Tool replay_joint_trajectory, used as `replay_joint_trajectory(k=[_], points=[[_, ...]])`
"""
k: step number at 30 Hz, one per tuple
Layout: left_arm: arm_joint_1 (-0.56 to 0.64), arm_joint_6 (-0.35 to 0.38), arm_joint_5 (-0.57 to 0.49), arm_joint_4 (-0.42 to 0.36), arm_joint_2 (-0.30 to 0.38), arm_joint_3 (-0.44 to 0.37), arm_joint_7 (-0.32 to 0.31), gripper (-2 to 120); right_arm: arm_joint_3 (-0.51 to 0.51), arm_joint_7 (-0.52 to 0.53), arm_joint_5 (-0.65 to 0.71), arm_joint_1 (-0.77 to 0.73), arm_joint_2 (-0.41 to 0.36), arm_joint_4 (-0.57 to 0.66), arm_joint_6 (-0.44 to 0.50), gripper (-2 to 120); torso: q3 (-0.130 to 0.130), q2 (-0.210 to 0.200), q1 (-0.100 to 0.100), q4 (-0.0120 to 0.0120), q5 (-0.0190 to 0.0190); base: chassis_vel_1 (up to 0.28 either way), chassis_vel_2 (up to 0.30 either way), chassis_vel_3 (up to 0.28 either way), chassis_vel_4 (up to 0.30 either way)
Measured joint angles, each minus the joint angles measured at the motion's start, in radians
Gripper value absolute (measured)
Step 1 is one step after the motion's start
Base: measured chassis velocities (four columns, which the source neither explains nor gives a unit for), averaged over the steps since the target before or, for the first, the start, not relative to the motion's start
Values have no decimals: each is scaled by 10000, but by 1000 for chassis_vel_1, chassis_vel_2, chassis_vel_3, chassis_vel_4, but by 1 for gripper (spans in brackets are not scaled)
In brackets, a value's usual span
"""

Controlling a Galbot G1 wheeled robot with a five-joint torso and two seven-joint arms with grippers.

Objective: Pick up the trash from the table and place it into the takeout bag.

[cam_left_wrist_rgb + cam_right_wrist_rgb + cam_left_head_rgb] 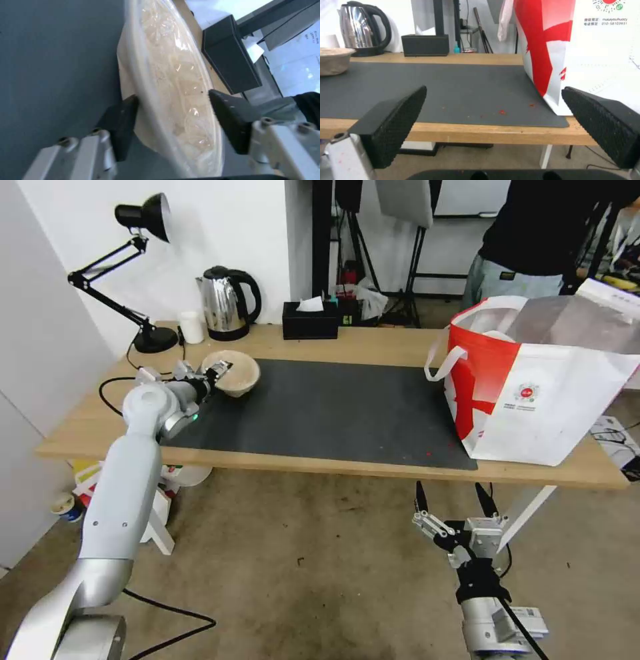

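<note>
Beige paper-pulp bowl [231, 372] sits at the dark mat's [320, 413] far-left corner, its rim between the left gripper's [171, 111] part-open, unclamped jaws, takeout bag [533, 387] far off right where the right gripper [443, 530] hangs wide open, empty.

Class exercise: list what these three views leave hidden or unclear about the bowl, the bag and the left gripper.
- Takeout bag contents: head view, its walls hide them.
- Left gripper contact with the beige bowl: left wrist view, pads straddle the rim; touch unclear.
- Bowl base: hidden.
</note>
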Motion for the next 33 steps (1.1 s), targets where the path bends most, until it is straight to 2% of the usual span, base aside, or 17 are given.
replay_joint_trajectory(k=[3,4,6,9,12,14,16,26,33], points=[[20,-7,6,-38,17,-3,0,45,0,0,0,0,0,0,0,100,-1,0,-1,-1,1,0,0,0,0],[20,-7,6,-38,17,-3,0,45,0,0,0,0,0,0,0,100,-1,0,-1,-1,1,0,0,0,0],[60,-13,8,-93,58,-23,3,32,0,0,0,0,0,0,0,100,0,0,-1,0,1,0,0,0,0],[97,-18,10,-125,79,-42,6,26,0,-1,0,0,0,0,0,100,0,0,-1,0,0,0,0,0,0],[157,-28,27,-190,98,-69,11,10,0,0,0,0,-1,0,0,100,0,0,0,0,0,0,0,0,0],[158,-29,28,-192,99,-71,12,10,0,0,0,0,0,0,0,100,0,1,0,0,0,0,0,0,0],[179,-35,37,-237,114,-83,19,0,0,-1,0,0,0,0,0,100,0,0,0,0,0,0,0,0,0],[271,-47,42,-384,172,-106,37,0,0,0,0,0,0,0,0,100,0,1,-1,0,1,0,0,0,0],[325,-60,-58,-1026,402,-57,308,0,0,0,0,1,0,0,0,100,0,0,0,0,1,0,0,0,0]])
